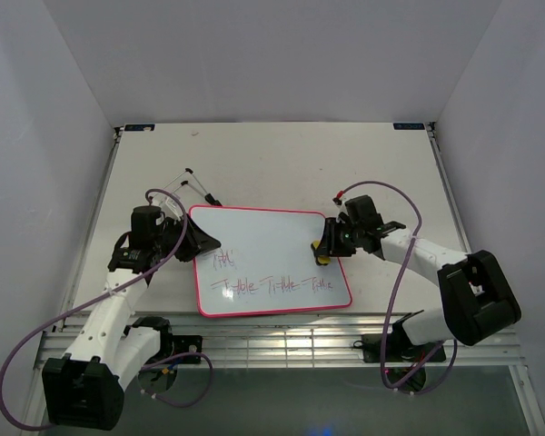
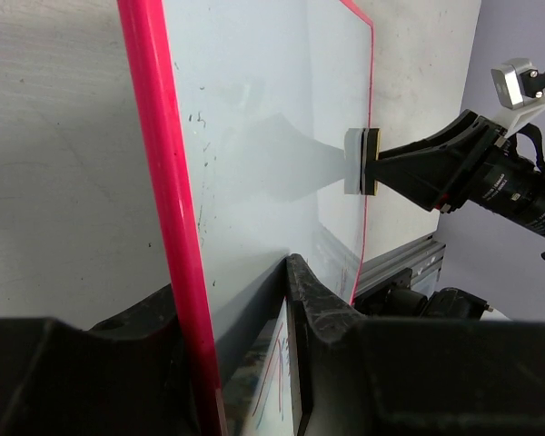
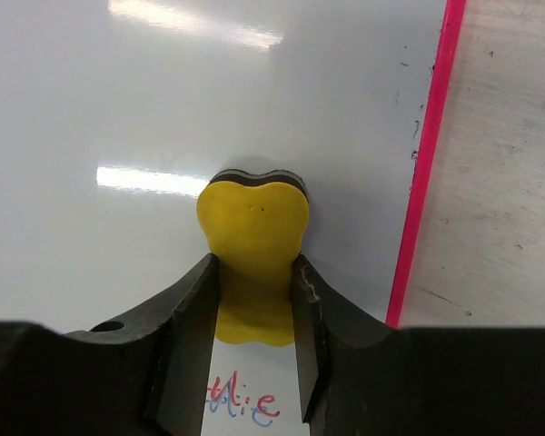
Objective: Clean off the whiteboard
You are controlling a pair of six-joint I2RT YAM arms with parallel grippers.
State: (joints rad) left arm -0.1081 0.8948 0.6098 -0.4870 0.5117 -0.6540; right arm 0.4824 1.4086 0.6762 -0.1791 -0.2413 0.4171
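— White walls box in a pale tabletop, seen from above, with my two arms reaching in from the near edge.

— Where is the whiteboard?

— The whiteboard is tilted up on its left side near the middle of the tabletop, between the arms and turned slightly askew. It has a thin pink-red frame and rounded corners. Thin black stand legs poke out past its far left corner.

— Is anything written on it?

— Yes. One row of pink-grey handwriting runs across the near part, and a smaller scribble sits above it at the left. The far half is bare and glossy.

— What are the jaws doing?

— My left jaws are clamped on the board's left edge, one finger to each side of the frame. My right jaws are closed tight on a yellow eraser with a dark pad beneath it. The pad is pressed against the board close to the right frame, just beyond the far side of the written row's end. From the left wrist camera I see the eraser's flat face meeting the white surface, with a grey reflection beside it.
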